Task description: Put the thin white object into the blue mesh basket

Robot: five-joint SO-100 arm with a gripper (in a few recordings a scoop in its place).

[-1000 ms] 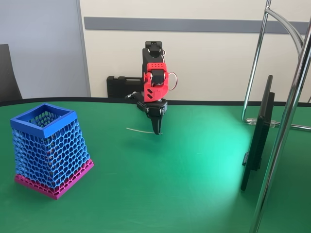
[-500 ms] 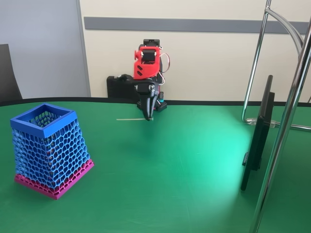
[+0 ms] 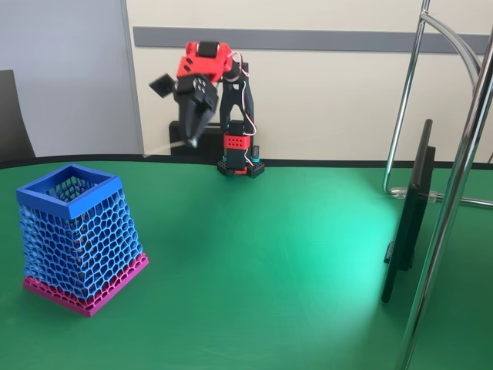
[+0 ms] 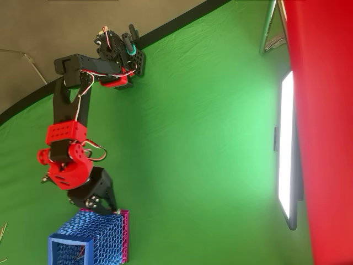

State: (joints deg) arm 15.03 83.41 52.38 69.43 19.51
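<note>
The blue mesh basket (image 3: 46,202) stands at the left front of the green table, on its magenta base. In the fixed view my gripper (image 3: 190,139) is raised high at the back, left of the arm's base (image 3: 239,158), tilted down and motion-blurred. It is shut on the thin white object (image 3: 164,148), which shows as a faint pale streak sticking out to the left of the fingertips. In the overhead view the gripper (image 4: 112,209) hovers right beside the basket (image 4: 53,239), at its magenta end; the strand is too faint to make out there.
A thin dark screen (image 3: 408,216) stands on edge at the right, with chrome stand tubes (image 3: 462,169) beside it. A black case (image 3: 179,136) lies behind the arm at the table's back edge. A dark chair (image 3: 11,116) is at the far left.
The gripper has lifted the strand off the table, risen and swung left towards the basket. The basket has not moved.
</note>
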